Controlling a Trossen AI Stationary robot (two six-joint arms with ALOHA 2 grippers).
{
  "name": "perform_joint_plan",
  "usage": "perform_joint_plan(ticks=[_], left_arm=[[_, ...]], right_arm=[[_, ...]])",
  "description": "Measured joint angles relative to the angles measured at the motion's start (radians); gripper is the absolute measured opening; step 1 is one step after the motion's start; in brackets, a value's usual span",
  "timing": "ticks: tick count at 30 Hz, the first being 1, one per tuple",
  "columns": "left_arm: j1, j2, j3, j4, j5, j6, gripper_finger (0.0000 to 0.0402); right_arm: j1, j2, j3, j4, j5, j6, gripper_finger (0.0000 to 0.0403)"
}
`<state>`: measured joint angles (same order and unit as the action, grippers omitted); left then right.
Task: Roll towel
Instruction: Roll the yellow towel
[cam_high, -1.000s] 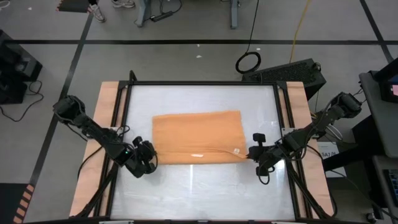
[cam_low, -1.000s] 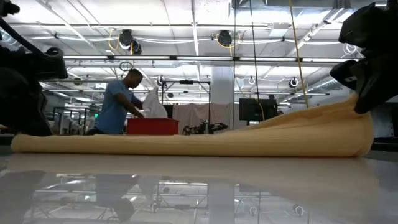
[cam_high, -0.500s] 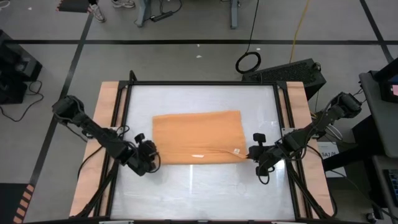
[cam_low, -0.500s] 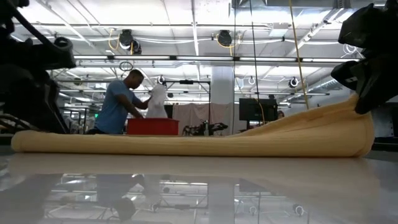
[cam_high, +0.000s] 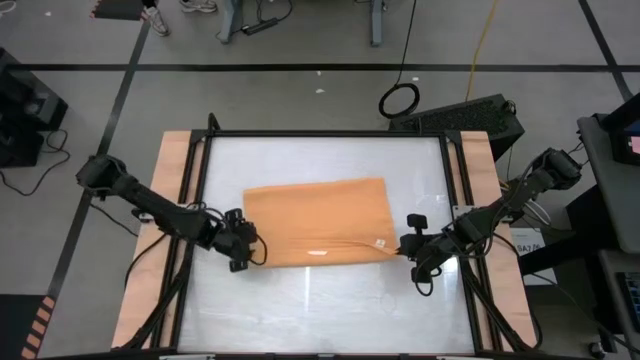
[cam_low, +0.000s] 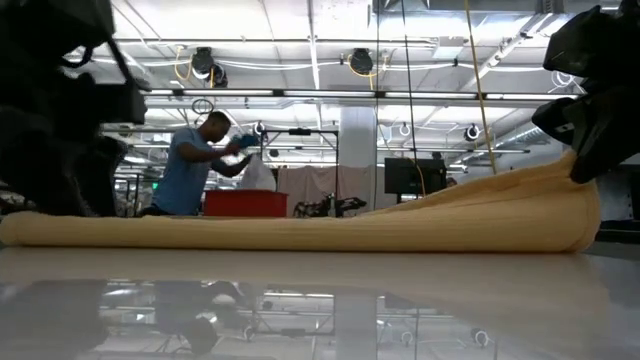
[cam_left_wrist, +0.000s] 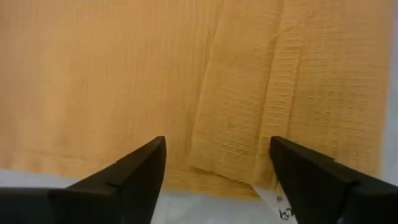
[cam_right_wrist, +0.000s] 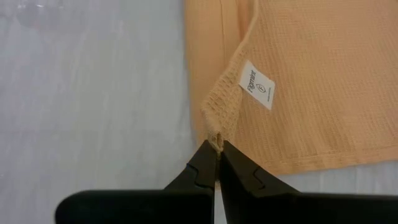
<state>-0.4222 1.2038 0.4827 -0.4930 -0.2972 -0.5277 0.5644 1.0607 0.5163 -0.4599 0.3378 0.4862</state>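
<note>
Right pincer (cam_right_wrist: 217, 163) pinches the towel (cam_high: 318, 220) corner; left pincer (cam_left_wrist: 217, 163) gapes, must clamp its corner to start rolling.

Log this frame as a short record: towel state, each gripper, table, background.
towel: towel lies flat on the table, near-right corner lifted
right gripper: right gripper shut on the towel's corner, beside the white tag
left gripper: left gripper open at the towel's near-left corner, holding nothing
table: table white, glossy
background: a person at a red bin
</note>
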Motion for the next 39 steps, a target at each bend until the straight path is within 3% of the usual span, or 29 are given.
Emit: perform_joint_plan(ticks=[5,8,11,19,39], left_arm=[[0.065,-0.115,0.03,-0.05,0.054,0.088,0.0253],[0.094,-0.17,0.031,-0.036,0.128,0.085,0.0245],[0.106,-0.174,0.022,-0.035,0.128,0.04,0.025],[0.067,-0.118,0.002,0.039,0.137,0.045,0.0293],[0.036,0.065,0.004,0.049,0.119,0.097,0.026]], right_arm=[[0.0,0.0,0.0,-0.001,-0.001,0.0,0.0],[0.0,0.0,0.0,-0.001,-0.001,0.0,0.0],[0.0,0.0,0.0,-0.001,-0.004,0.0,0.0],[0.0,0.0,0.0,0.003,-0.003,-0.001,0.0],[0.0,0.0,0.0,0.019,0.0,-0.016,0.0]])
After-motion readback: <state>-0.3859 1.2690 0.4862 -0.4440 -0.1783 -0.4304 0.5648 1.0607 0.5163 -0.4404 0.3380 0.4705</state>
